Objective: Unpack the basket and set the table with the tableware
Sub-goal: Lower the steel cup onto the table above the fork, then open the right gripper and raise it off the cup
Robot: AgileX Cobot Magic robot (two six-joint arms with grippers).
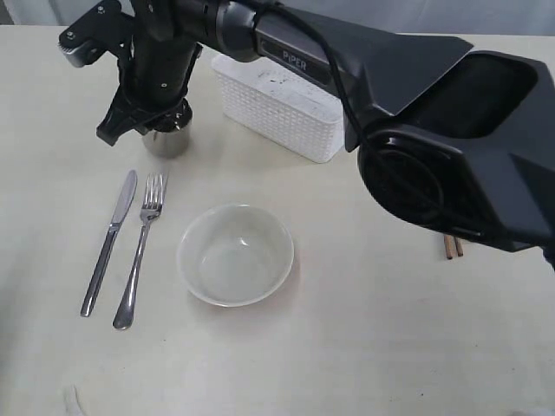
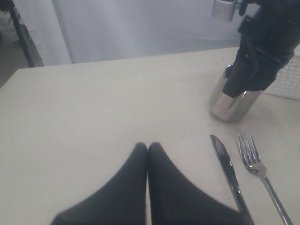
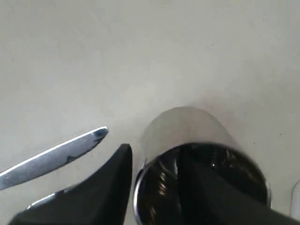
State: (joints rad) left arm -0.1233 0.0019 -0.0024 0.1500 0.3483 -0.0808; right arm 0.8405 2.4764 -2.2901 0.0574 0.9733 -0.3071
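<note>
First, table point(image 1: 364, 347): cream top carrying everything in view.
Right arm point(image 1: 416, 78): black, reaches from the right across the middle to the far left, hiding part of the basket.
Basket point(image 1: 277, 108): white lattice box at the far side, behind the arm; contents cannot be seen.
Bowl point(image 1: 236, 254): pale, upright, near the middle, just right of the fork.
Right gripper point(image 3: 154, 159): over the cup with jaws parted, one finger outside the wall, the other inside the rim; a gap shows, so nothing is pinched.
Left gripper point(image 2: 147, 147): fingers pressed together, holding nothing, above bare table left of the knife.
Cup point(image 1: 166, 141): steel, tilted on the table, just beyond the knife and fork tips.
Knife point(image 1: 108, 243): flat, left of the fork, parallel to it, not touching.
Fork point(image 1: 140, 251): flat, between knife and bowl, tines toward the cup.
Chopsticks point(image 1: 452, 247): only brown ends peek from under the right arm's base.
</note>
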